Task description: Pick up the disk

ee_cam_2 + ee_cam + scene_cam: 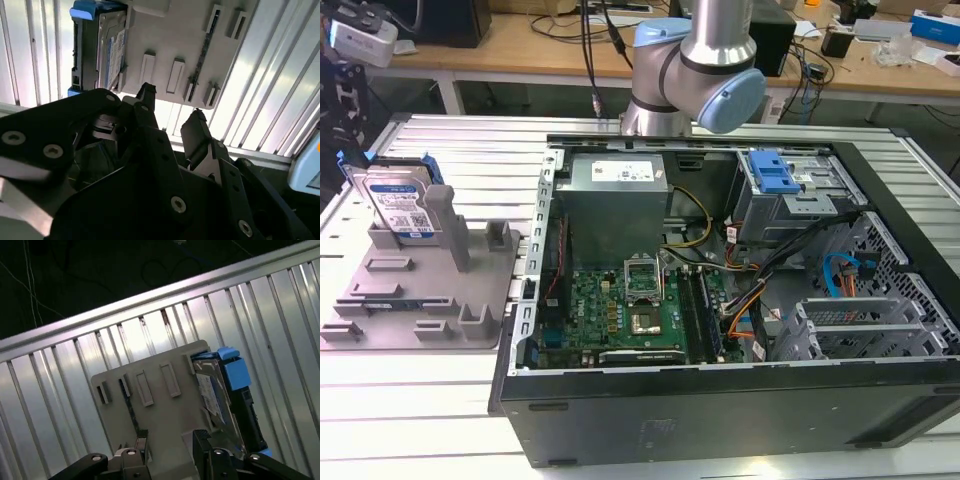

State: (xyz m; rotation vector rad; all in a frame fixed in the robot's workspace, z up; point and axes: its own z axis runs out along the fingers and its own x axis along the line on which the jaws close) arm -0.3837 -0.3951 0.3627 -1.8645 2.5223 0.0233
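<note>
The disk (402, 205) is a silver hard drive with a blue-and-white label and a blue rail. It stands on edge in a slot at the far corner of the grey holder tray (430, 285), on the exterior view's left. Both wrist views look down on it: the disk (107, 50) (217, 390) sits at one end of the tray (185, 35) (160, 415). My gripper (172, 104) (170, 440) hangs above the tray, apart from the disk. It is open, with nothing between its black fingers.
An open computer case (720, 300) with a motherboard, cables and a blue-latched drive cage (775, 175) fills the middle and the exterior view's right. The arm's joint (695, 70) rises behind it. Everything rests on a ribbed metal table (420, 420). Cluttered desks stand behind.
</note>
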